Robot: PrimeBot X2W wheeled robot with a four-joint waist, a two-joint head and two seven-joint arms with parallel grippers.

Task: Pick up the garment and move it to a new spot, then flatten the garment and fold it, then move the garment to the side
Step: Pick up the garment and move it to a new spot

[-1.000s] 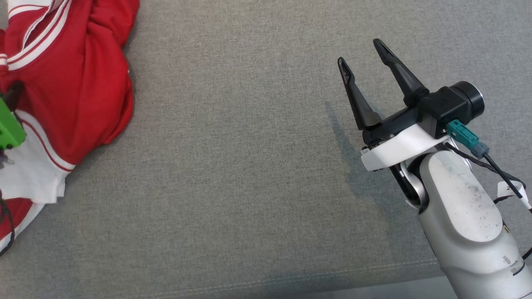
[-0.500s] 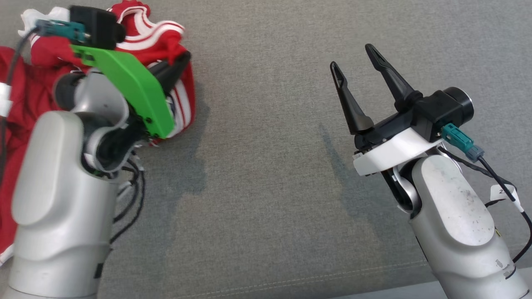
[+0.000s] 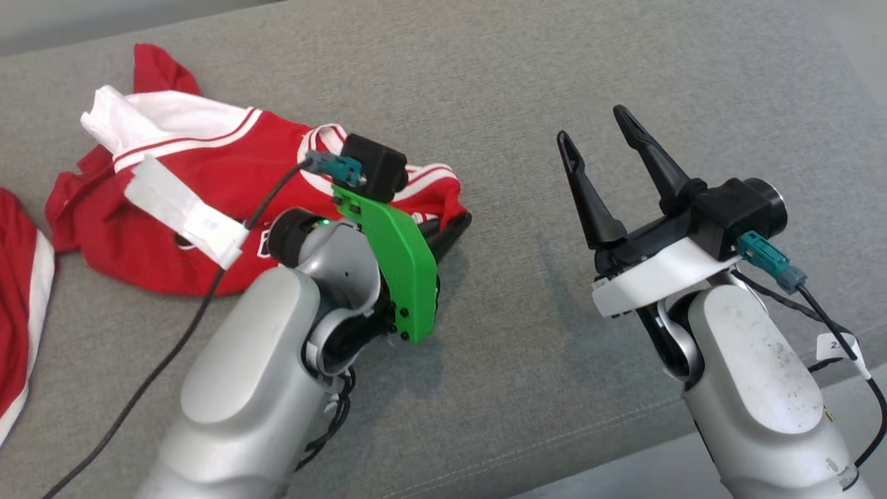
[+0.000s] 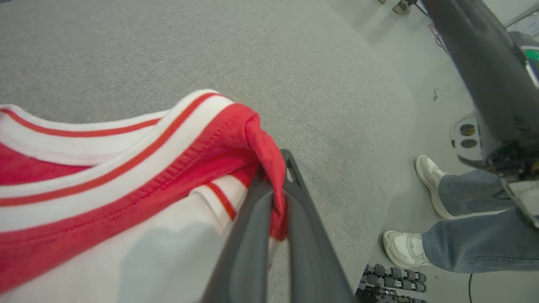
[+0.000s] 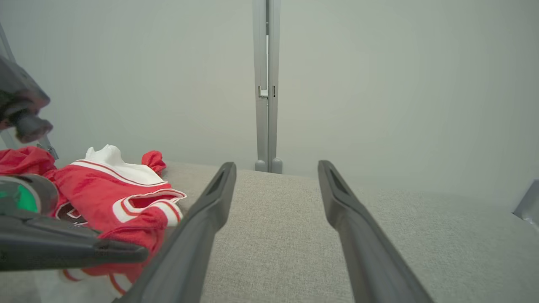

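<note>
My left gripper (image 3: 459, 225) is clamped onto the garment (image 3: 208, 201), a red jersey with white trim. In the left wrist view the two dark fingers (image 4: 252, 235) meet on a fold of red cloth at the striped edge of the jersey (image 4: 126, 176), and the fold bulges out over the fingertips. The jersey lies crumpled on the grey fabric surface (image 3: 527, 83), spread from my left gripper up toward the far left corner, with a white panel bunched at its far end. A second piece of red and white cloth (image 3: 21, 291) lies at the left edge, just apart from the jersey. My left arm's cable (image 3: 152, 374) crosses over the jersey and has a strip of white tape (image 3: 183, 208) wrapped on it. My right gripper (image 3: 592, 125) hovers well to the right, its fingers spread wide with nothing between them. In its own wrist view those fingers (image 5: 358, 227) frame bare grey fabric, and the jersey (image 5: 118, 193) sits off to the left. Past the edge of the surface, in the left wrist view, a person's white sneakers (image 4: 404, 248) and blue jeans stand on the floor.
</note>
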